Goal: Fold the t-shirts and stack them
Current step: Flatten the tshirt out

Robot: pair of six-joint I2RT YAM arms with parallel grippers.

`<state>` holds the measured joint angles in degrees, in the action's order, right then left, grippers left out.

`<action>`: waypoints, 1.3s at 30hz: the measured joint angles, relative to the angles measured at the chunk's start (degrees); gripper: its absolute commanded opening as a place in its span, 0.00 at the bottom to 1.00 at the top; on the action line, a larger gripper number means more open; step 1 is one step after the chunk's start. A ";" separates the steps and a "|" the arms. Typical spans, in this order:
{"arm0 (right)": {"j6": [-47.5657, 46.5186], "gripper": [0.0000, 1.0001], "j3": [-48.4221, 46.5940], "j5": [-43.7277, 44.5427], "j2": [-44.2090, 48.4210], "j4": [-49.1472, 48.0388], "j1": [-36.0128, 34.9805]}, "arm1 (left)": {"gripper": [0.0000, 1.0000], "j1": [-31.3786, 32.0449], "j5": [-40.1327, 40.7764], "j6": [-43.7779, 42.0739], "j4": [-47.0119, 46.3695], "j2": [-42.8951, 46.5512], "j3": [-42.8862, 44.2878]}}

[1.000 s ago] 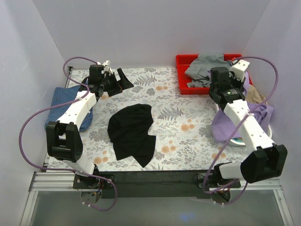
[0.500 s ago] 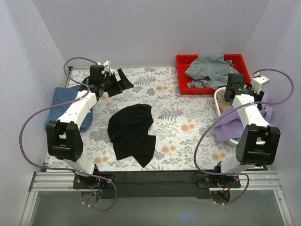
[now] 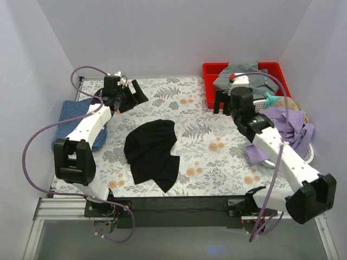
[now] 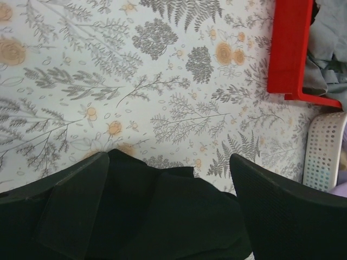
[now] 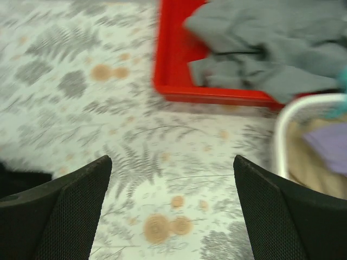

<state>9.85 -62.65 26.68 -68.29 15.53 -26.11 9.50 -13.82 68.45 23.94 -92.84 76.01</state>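
The black t-shirt point(image 3: 152, 154) lies crumpled in the middle of the flowered table; no print shows. In the left wrist view its black cloth point(image 4: 173, 216) fills the lower middle. The mottled blue t-shirt point(image 3: 68, 120) lies at the table's left edge, partly under the left arm. My left gripper point(image 3: 136, 92) hangs open at the back left, apart from the black shirt, with nothing between its fingers point(image 4: 70, 211). My right gripper point(image 3: 220, 103) stands open over the table in front of the red bin, holding nothing point(image 5: 171, 160).
A red bin point(image 3: 209, 86) at the back right holds grey cloth point(image 3: 244, 73). A white basket point(image 3: 308, 154) at the right edge carries purple cloth point(image 3: 287, 122). The bin point(image 5: 217, 95) and basket rim point(image 5: 281, 130) lie just beyond the right gripper.
The right arm swung from over the basket leftward to the front of the red bin, and its gripper went from shut to open. The left gripper shifted slightly.
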 measured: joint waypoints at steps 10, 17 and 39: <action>-8.37 0.99 -17.84 -16.57 -28.94 2.12 -25.38 | 0.94 0.00 12.46 6.16 1.18 13.00 -14.88; -10.08 0.98 -23.47 -21.33 -33.92 3.10 -28.85 | 0.94 -0.02 16.90 9.55 1.18 16.52 -18.45; -16.22 0.98 -32.96 -8.46 -37.22 11.87 -41.38 | 0.95 -3.17 20.87 16.28 1.09 12.72 -22.95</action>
<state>-6.37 -95.61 18.22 -105.51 27.40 -67.48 6.33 7.05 84.73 25.04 -80.12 53.06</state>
